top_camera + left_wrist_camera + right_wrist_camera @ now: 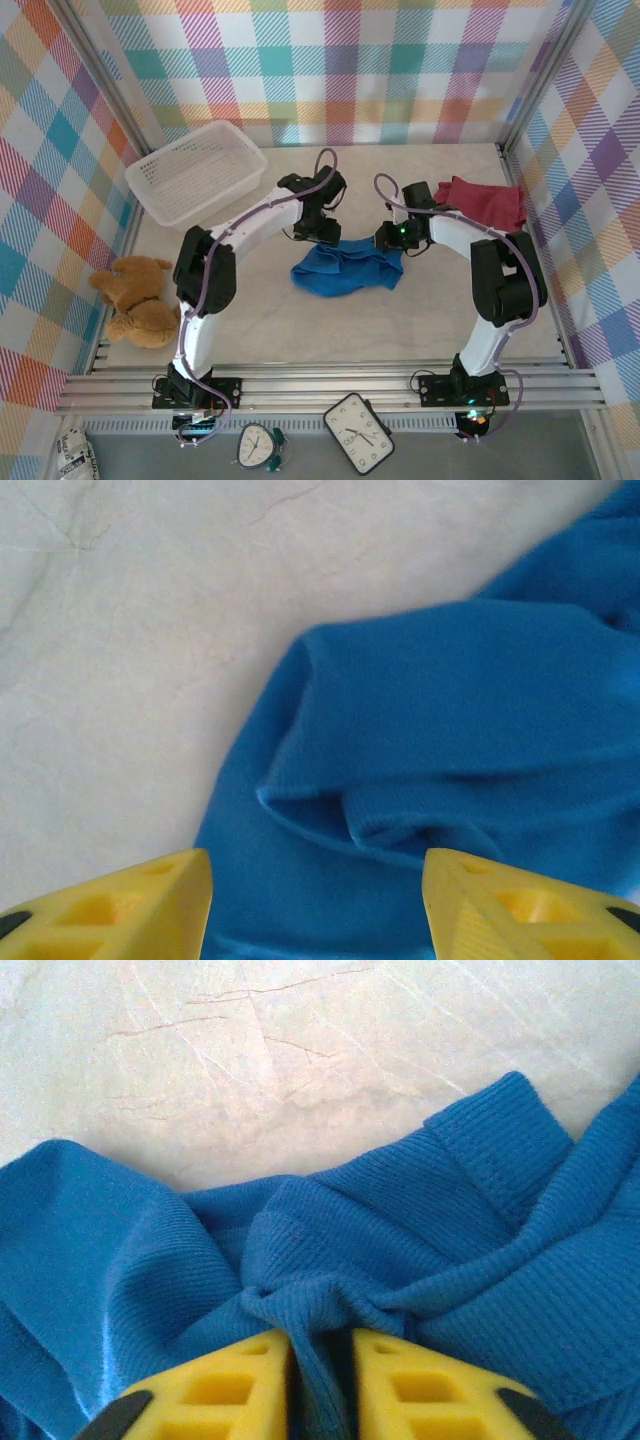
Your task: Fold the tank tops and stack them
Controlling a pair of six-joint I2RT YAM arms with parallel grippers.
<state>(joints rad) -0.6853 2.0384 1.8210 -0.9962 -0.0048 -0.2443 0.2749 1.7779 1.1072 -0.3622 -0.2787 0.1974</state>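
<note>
Right claw [388,243] is easing open on a bunch of blue cloth. Its own wrist view shows its yellow fingers [420,1390] a little apart, with some cloth between them. Left claw [322,232] is open. In its wrist view the two yellow fingers [130,905] stand wide apart, with a soft fold of blue just past them.

Biggest of all is the pale table [330,330]. On its far left sits the white basket [195,170], out of the way. In the middle lies the blue tank top [345,270], all scrunched up and not flat. It lies just on the near side of both claws. They come at its far edge, one at the left end and one at the right end. A red cloth heap [490,200] waits at the far right, behind the right arm. I cannot tell how many tops are in it. A small brown teddy bear [140,300] lies by the near left edge.

I think the right claw is loosening its grip on one end. The left claw looks open so it can take the other end. With both ends held, the arms could pull the top out flat. That has to come first, since a lumpy top will not fold well. No top is folded or stacked yet.
</note>
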